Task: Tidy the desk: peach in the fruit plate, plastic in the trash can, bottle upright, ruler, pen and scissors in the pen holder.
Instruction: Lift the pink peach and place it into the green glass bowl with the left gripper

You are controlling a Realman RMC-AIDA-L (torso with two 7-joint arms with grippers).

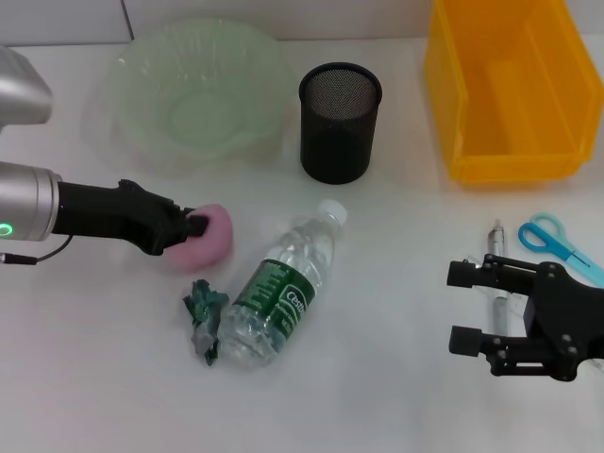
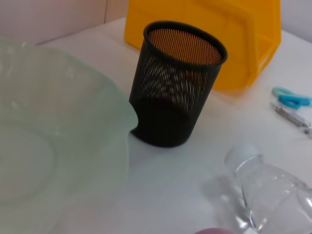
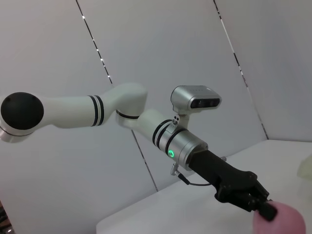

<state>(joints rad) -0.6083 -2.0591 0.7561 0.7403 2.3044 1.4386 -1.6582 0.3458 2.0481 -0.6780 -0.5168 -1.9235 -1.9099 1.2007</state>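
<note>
Nearest the camera, the right gripper [image 1: 464, 307] hung spread and empty beside the pen [image 1: 494, 283]; the left gripper [image 1: 193, 225] clenched the pink peach [image 1: 209, 237], with the green fruit plate [image 1: 193, 90] lying directly beyond it on the far side.

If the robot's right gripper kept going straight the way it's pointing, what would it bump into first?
Probably the lying bottle. The right gripper points left across the table, open, with nothing between them in the head view. Its height is unclear, so it might pass above.
</note>
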